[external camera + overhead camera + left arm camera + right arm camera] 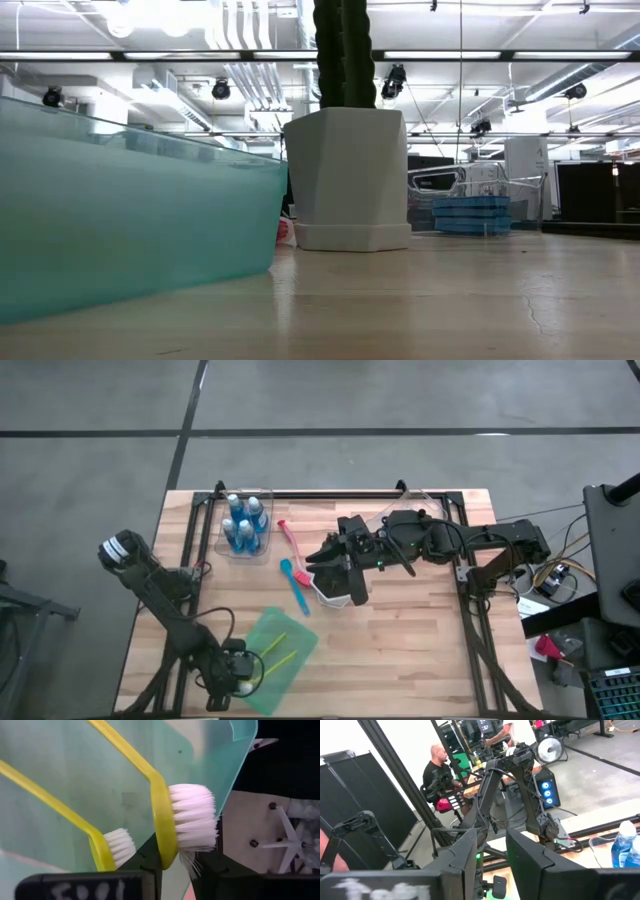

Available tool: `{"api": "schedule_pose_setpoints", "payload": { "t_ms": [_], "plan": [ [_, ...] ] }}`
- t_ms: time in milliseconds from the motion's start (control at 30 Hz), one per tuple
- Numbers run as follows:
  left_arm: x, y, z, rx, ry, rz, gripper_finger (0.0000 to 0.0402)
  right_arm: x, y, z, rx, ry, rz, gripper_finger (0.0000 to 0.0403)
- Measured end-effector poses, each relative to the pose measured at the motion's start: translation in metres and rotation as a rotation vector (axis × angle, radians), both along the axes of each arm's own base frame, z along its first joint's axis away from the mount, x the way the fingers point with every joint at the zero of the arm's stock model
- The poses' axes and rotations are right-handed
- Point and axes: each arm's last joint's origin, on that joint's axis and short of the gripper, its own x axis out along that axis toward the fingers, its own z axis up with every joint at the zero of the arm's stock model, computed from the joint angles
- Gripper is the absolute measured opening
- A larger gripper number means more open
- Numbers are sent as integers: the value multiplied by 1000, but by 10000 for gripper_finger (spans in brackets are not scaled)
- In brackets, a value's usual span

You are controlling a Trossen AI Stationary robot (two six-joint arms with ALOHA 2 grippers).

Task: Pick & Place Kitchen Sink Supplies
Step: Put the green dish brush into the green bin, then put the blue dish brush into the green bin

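Two yellow brushes (277,651) with white bristles lie in the translucent green bin (285,628) near the table's near left. My left gripper (177,872) is low at their head ends, narrowly open, a finger on each side of one brush's head (167,827). A red brush (291,543) and a blue brush (297,585) lie mid-table. Blue bottles (246,523) stand in a clear bin at the far left. My right gripper (492,862) hangs level and open above the white pot (338,592), holding nothing. My left gripper comes slanting down at the bristle end of one yellow brush (165,860). The head's tip sits between the fingers, its yellow back beside one finger (145,865), and loose bristles show in the gap. I cannot tell whether either finger touches it. The brush lies in the green bin.
The white pot with the dark green cactus (347,180) stands mid-table. The green bin's wall (130,220) rises close in the low view. A stack of flat blue sponges (470,215) sits in a clear bin beyond. A black frame (330,493) rims the far edge.
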Motion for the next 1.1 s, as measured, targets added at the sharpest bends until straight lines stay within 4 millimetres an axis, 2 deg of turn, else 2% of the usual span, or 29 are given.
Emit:
{"api": "schedule_pose_setpoints", "payload": {
  "t_ms": [500,833,1100],
  "plan": [
    [2,1,0,-19,23,-1,183,0,-1,0,-11,-2,-1,106],
    [0,4,7,-54,39,-8,193,0,-2,0,-17,-2,-4,97],
    [4,24,21,-55,20,50,193,0,-2,0,-17,-2,-3,91]
  ]
}}
